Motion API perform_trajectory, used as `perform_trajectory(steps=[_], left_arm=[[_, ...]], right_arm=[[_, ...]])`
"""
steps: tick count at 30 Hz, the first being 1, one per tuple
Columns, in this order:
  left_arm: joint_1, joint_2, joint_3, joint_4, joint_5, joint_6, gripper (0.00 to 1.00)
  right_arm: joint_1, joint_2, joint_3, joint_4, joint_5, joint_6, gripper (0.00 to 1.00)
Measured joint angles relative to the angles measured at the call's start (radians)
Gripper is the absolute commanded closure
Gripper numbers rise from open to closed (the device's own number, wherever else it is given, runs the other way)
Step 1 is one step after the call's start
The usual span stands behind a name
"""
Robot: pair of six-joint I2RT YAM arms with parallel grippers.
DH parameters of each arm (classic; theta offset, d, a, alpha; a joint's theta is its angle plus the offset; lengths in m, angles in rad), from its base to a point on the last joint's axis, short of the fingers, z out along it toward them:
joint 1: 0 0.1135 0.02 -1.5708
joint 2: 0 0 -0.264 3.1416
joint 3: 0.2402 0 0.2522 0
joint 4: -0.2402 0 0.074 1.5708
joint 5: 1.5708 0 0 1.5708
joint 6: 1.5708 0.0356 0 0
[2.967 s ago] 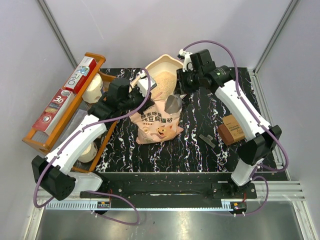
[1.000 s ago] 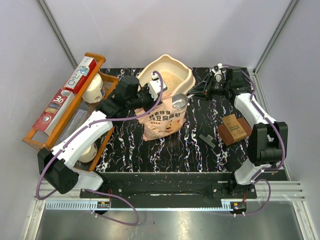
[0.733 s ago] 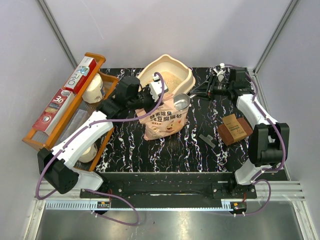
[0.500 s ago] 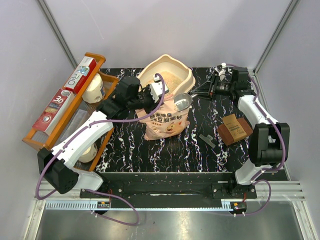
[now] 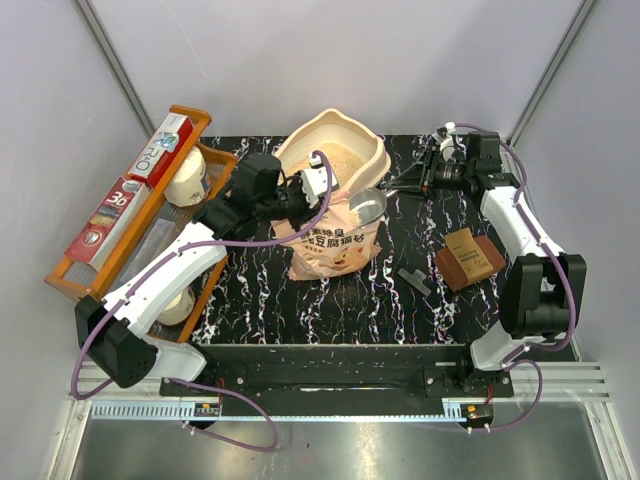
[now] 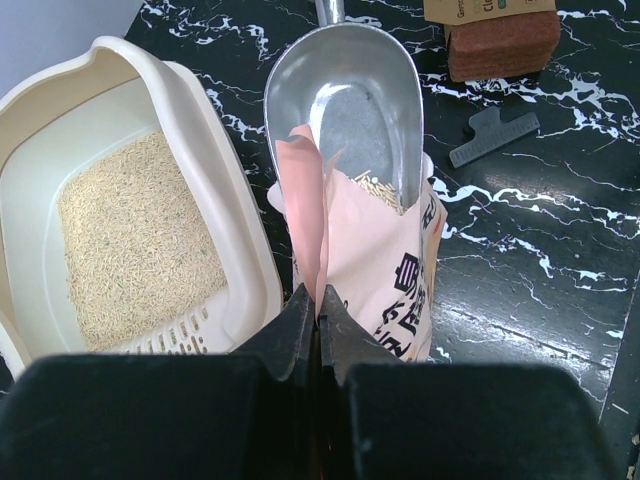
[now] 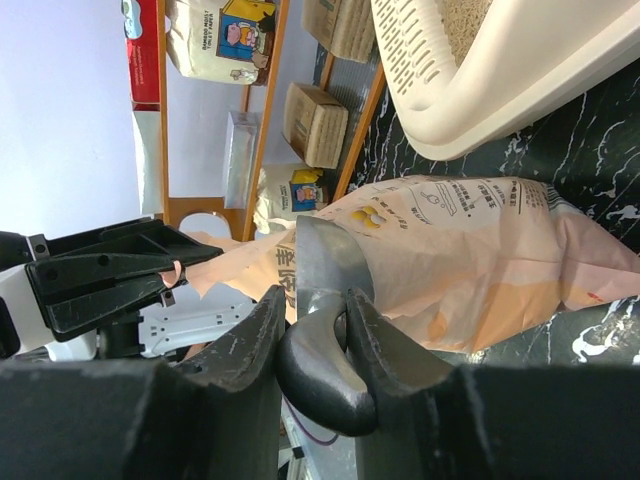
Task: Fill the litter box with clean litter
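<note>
Centre of the table [image 5: 400, 310]: the pink bag [image 5: 335, 245] stands upright. The left gripper [image 6: 318, 302] is clenched on the bag's top edge. The metal scoop [image 6: 345, 110] sits at the bag mouth, a few granules apparently in its bowl. The right gripper [image 7: 318, 325] grasps the scoop handle from the right. Just beyond the bag, the litter box [image 6: 215, 150] holds the clean litter [image 6: 135, 240] spread over its floor.
</note>
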State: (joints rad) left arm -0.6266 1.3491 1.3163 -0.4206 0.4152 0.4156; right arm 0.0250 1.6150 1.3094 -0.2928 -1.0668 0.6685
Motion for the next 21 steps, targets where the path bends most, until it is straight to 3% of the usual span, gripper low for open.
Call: perform_trajectory(steps=[21], left_arm=[[0.000,-0.005,0.000,-0.005,-0.001,0.008,1.00]], right_arm=[[-0.026,-0.024,0.066,-0.094,0.033,-0.063,1.00]])
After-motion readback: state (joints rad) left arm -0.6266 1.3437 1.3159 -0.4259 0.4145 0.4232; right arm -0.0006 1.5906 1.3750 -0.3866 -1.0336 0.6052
